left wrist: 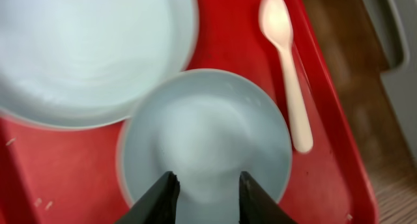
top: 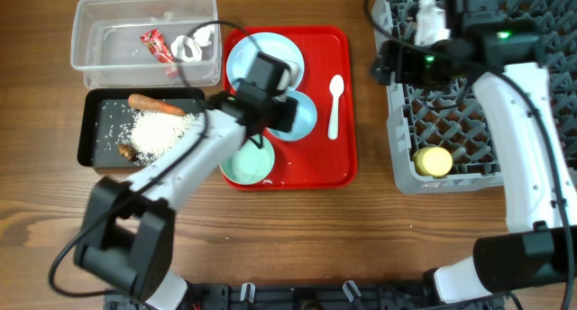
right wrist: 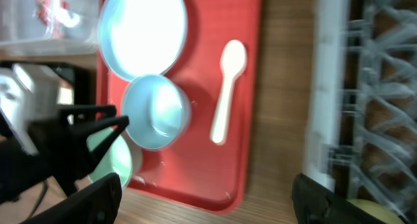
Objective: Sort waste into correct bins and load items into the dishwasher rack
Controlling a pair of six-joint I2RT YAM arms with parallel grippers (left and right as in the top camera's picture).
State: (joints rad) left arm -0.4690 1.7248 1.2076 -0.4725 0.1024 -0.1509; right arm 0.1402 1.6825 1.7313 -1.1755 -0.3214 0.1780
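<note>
Hovering over light blue bowl (left wrist: 202,120), left end effector (left wrist: 207,176) part-open; right end effector (right wrist: 204,182) wide open.

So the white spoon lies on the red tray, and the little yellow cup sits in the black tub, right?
Not quite. The white spoon does lie on the red tray, but the yellow cup sits in the grey rack, as the overhead view shows.

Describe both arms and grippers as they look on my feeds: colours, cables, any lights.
Both arms match: white curved links with black joint housings. The left arm has a thin black cable looping off its wrist; the right arm shows small green lights near its wrist. The left gripper and right gripper each have two black, wedge-shaped fingers.
</note>
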